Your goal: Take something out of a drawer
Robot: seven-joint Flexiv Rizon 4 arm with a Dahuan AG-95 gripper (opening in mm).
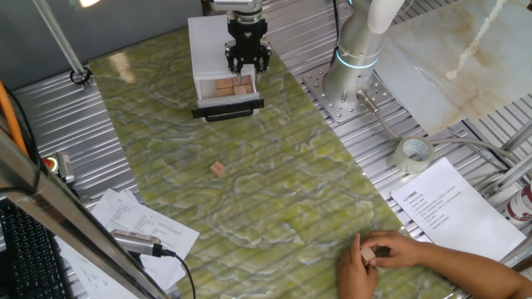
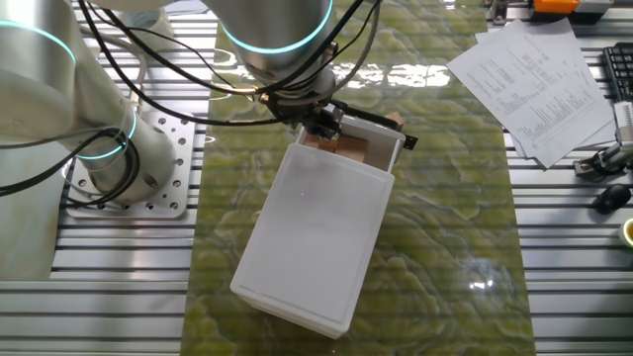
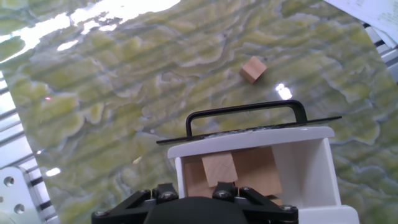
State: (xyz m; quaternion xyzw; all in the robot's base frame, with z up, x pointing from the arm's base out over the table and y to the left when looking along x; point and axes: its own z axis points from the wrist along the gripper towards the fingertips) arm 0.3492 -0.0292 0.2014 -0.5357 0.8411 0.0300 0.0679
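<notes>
Fingers (image 1: 248,70) hang over drawer (image 3: 311,155) blocks (image 3: 219,169).

The drawer (image 3: 311,158) looks like smooth white plastic, its handle (image 3: 246,112) thin black and faintly shiny. Inside lie pale, matt wooden blocks (image 3: 219,168) with visible grain; another wooden block (image 3: 253,68) sits beyond the handle. Under the drawer, the green marbled tabletop (image 1: 274,183) is glossy, throwing back lamp glare. Ribbed bare metal (image 2: 564,257) flanks it, with printed paper sheets (image 1: 453,208) on top.
</notes>
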